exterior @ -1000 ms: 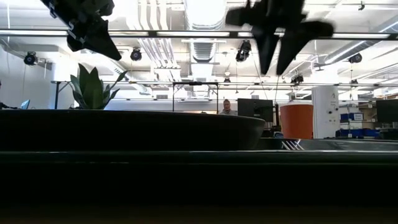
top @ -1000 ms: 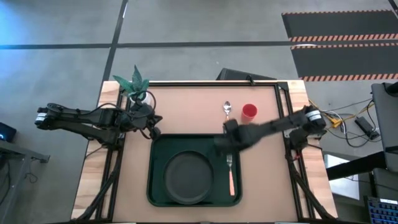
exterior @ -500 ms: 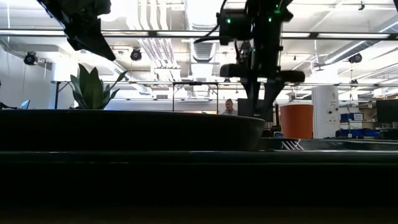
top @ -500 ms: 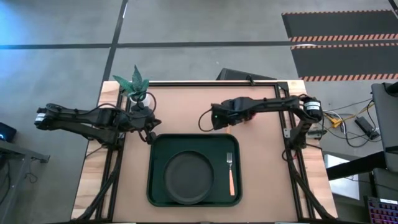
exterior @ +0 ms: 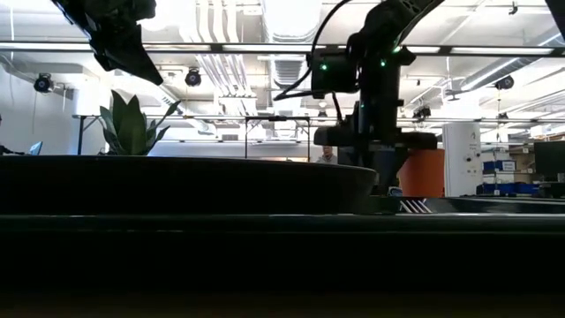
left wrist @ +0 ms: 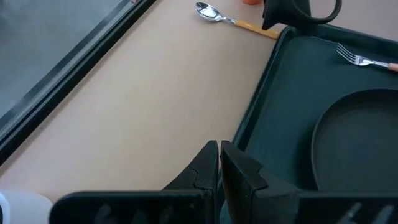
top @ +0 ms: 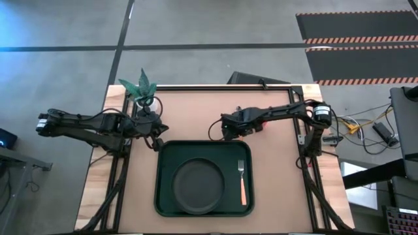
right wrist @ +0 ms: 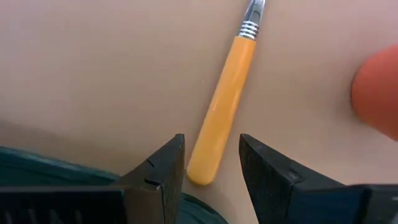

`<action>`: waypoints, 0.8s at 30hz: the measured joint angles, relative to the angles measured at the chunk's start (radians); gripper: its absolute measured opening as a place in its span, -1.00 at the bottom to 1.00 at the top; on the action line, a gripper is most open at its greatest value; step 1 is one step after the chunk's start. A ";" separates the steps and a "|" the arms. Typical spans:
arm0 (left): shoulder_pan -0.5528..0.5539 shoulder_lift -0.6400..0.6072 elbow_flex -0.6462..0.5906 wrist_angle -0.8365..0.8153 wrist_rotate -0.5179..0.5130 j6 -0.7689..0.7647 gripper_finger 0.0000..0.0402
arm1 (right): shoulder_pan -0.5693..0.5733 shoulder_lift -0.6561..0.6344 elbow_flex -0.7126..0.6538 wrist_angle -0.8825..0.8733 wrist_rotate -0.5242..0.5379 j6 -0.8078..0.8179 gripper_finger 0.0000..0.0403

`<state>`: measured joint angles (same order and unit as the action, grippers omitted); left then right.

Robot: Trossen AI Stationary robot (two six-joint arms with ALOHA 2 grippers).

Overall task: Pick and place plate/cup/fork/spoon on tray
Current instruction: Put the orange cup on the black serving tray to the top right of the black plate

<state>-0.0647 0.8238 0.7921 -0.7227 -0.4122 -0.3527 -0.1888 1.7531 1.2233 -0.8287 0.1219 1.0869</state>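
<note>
The dark green tray (top: 163,196) lies at the table's near middle. The dark plate (top: 198,186) sits in it, and the fork (top: 242,181) lies along its right side. The spoon (left wrist: 214,14) lies on the table just beyond the tray's far rim. My right gripper (right wrist: 211,165) is open, low over the spoon's orange handle (right wrist: 221,106), one finger on either side of its free end. The red cup (right wrist: 379,93) stands beside it, toward the table's right. My left gripper (left wrist: 219,168) is shut and empty at the tray's far left corner.
A white pot with a green plant (top: 142,88) stands at the table's far left corner, behind my left arm. The tray's far rim (right wrist: 37,162) lies right below my right gripper's fingers. Bare tabletop shows to the left of the spoon.
My right gripper has gone from above the tray's far right part toward the table's far edge, turned about, and come down over the spoon's handle. The fork and the plate have stayed where they were in the tray.
</note>
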 joint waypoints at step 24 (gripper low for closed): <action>0.000 0.005 -0.001 -0.001 0.001 0.001 -1.00 | -0.033 0.043 0.062 0.117 -0.004 -0.080 -0.30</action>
<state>-0.0647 0.8290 0.7914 -0.7238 -0.4115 -0.3519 -0.2214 1.7958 1.2854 -0.7113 0.1175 1.0068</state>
